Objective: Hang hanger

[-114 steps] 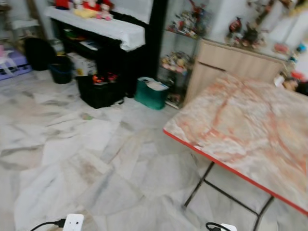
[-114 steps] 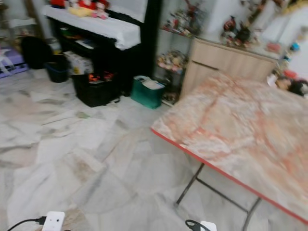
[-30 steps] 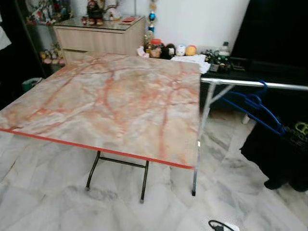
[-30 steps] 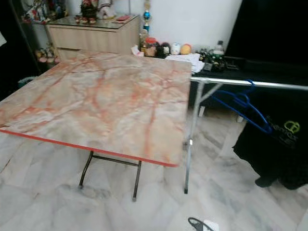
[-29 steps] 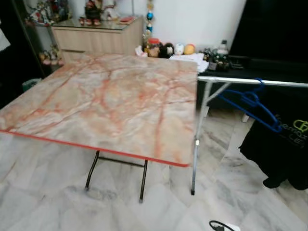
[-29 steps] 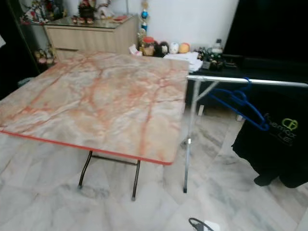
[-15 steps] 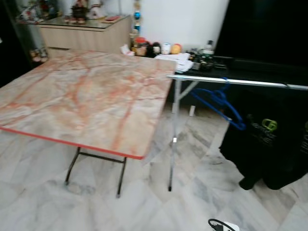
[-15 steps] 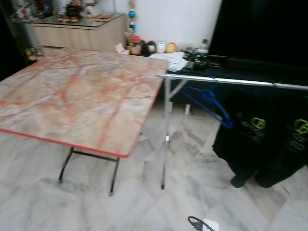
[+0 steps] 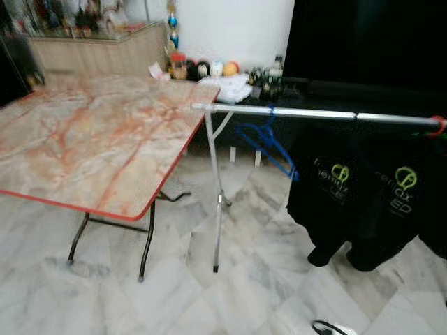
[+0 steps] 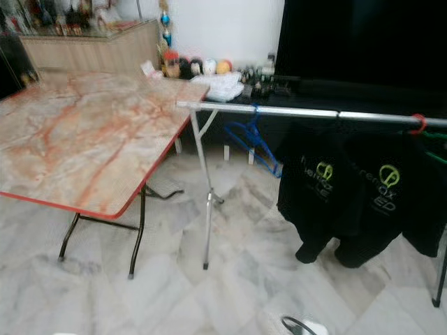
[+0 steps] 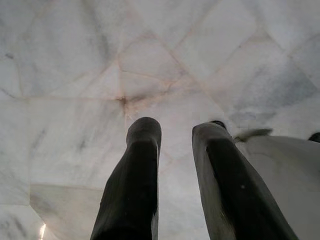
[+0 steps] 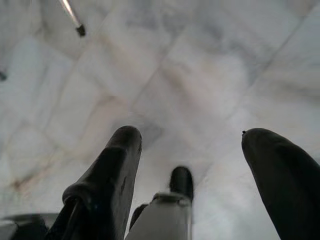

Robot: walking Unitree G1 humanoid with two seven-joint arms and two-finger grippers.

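Currently, the blue hanger (image 9: 269, 146) hangs on the silver rail (image 9: 307, 113), well ahead of and above both grippers. Black shirts (image 9: 363, 202) hang beside it. The left gripper (image 11: 175, 170) points at the marble floor (image 9: 265, 279), fingers slightly apart, empty. The right gripper (image 12: 192, 165) is spread wide, empty. Risk: approaching, the robot may strike the table (image 9: 91, 146) or the rail's leg.

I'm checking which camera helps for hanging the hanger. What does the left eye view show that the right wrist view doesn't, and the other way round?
Left eye view: the blue hanger hooked on the silver rail, black shirts beside it, and the marble-patterned table.
Right wrist view: the right gripper, jaws wide apart, pointing at the ground, with a thin metal leg nearby.
Shared: the pale marble floor.
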